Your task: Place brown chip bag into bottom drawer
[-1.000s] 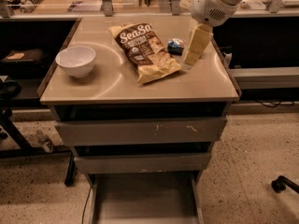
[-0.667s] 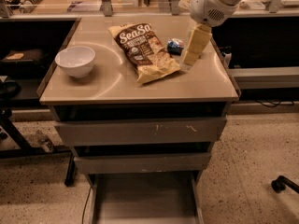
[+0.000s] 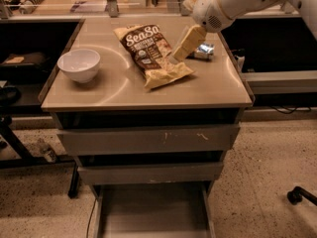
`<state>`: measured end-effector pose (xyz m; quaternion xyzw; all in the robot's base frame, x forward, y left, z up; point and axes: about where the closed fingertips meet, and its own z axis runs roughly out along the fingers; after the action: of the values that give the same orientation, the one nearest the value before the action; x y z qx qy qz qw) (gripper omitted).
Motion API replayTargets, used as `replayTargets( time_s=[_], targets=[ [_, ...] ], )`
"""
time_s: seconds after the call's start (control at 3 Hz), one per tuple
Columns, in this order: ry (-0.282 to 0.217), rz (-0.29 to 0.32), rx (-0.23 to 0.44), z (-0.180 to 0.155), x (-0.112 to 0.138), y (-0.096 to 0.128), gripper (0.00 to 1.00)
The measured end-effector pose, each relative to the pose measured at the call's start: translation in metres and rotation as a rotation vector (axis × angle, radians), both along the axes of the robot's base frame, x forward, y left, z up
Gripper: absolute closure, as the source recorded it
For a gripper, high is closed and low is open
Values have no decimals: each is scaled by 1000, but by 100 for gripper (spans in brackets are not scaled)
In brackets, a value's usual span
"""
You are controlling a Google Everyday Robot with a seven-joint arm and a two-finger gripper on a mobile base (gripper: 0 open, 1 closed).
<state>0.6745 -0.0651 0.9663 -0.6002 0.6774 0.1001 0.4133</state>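
The brown chip bag point(image 3: 148, 51) lies flat on the cabinet top point(image 3: 124, 90), a little right of centre, with its "SeaSalt" lettering facing up. My gripper point(image 3: 183, 47) hangs from the white arm at the upper right, just above the bag's right edge, tilted down to the left. The bottom drawer point(image 3: 153, 214) is pulled out at the foot of the cabinet, showing its bare grey floor and side rails.
A white bowl point(image 3: 79, 65) stands at the left of the cabinet top. A small blue-silver packet point(image 3: 204, 50) lies right of the bag, behind my gripper. Two grey drawer fronts point(image 3: 148, 140) sit above the open drawer. A chair caster point(image 3: 297, 196) is on the floor at right.
My gripper has moved left, from beside the blue-silver packet to over the right edge of the brown chip bag. The bag and the bowl have not moved.
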Motion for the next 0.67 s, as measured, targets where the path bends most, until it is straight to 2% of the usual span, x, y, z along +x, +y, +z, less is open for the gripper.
replayTargets(
  time_s=[0.33,0.67],
  targets=[
    [53,-44,179,-8,26,18,0],
    [128,-66,263,-15,39,34,0]
  ],
)
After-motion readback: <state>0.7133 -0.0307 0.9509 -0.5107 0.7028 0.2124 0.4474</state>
